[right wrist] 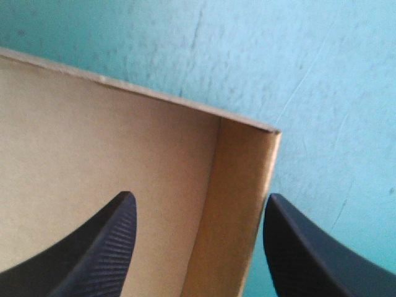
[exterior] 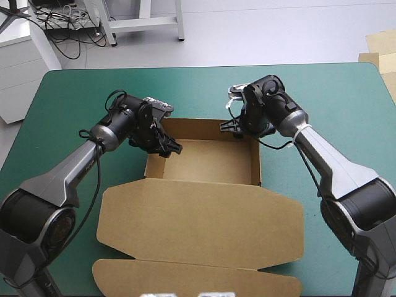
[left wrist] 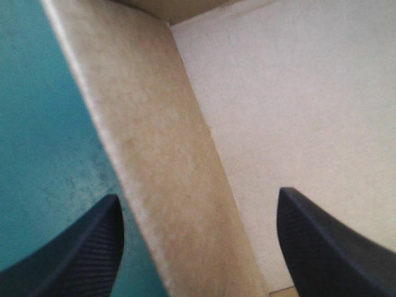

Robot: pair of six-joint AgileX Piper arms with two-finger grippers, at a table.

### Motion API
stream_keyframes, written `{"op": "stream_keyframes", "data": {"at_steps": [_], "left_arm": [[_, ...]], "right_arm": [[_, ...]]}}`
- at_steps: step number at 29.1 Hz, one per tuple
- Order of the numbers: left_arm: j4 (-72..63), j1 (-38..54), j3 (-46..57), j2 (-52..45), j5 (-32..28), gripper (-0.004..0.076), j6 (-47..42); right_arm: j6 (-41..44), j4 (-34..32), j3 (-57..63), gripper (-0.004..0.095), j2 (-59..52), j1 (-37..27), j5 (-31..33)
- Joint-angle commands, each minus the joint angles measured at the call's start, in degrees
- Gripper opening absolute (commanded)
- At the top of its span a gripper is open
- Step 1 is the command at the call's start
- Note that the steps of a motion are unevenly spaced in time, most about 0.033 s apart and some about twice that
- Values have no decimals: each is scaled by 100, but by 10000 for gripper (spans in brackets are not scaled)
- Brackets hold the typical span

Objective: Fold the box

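Teal-green table (exterior: 62,105) carries the box (exterior: 207,162) near its middle: an open tray with walls up, its lid (exterior: 198,216) lying flat toward the near edge. Left gripper (exterior: 172,148) hangs over the tray's left wall (left wrist: 161,154), fingers wide apart, one above the table outside, the other above the tray floor, holding nothing. Right gripper (exterior: 230,127) is at the tray's far right corner (right wrist: 272,131), also spread wide, straddling the wall (right wrist: 238,204) that runs from it without clamping it. More board (exterior: 380,46) shows beyond the table's far right corner.
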Motion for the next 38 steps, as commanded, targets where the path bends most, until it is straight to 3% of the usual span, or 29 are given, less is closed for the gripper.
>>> {"op": "stream_keyframes", "data": {"at_steps": [1, 5, 10, 13, 20, 29, 38], "left_arm": [[0, -37, -847, -325, 345, 496, -9], [211, -37, -1952, -325, 1030, 473, 106], [55, -37, -2567, -604, 1018, 407, 117], [0, -37, -2599, -892, 1018, 314, 294], [379, -37, -2278, -1830, 1018, -8, 464], [832, -37, -307, -3325, 1007, -10, 464], [646, -37, 2143, -5100, 382, -10, 240]], "right_arm": [[-222, -295, -622, 560, -459, -10, 109], [-529, -814, -1145, 560, -701, -10, 109], [-748, -1414, -1307, 541, -1135, -10, 109], [-428, -1414, -1307, 523, -1386, -10, 109], [-45, -986, -1307, 505, -1558, -10, 109], [61, 90, -1089, 505, -1253, -10, 109], [61, 128, 528, 505, -1229, -10, 109]]}}
